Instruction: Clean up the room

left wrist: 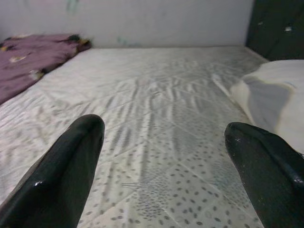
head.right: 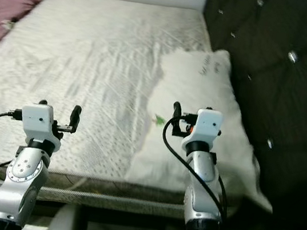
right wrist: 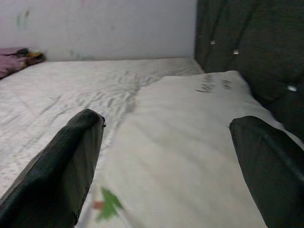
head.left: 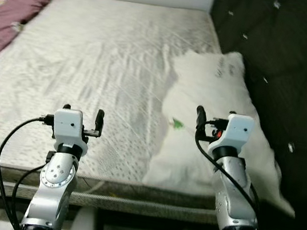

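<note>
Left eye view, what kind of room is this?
Most likely a bedroom: a bare mattress fills the view, a white pillow lies against a dark tufted headboard, and a purple blanket is bunched at the far corner.

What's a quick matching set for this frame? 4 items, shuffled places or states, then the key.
Things:
1. pillow
2. purple blanket
3. left gripper
4. headboard

Places or states:
A. dark, tufted, along the robot's right of the bed
B. open, over the mattress near its front edge
C. white, lying beside the headboard, under the right gripper
D. bunched at the far left corner of the bed

Pairs: 1-C, 2-D, 3-B, 4-A
</note>
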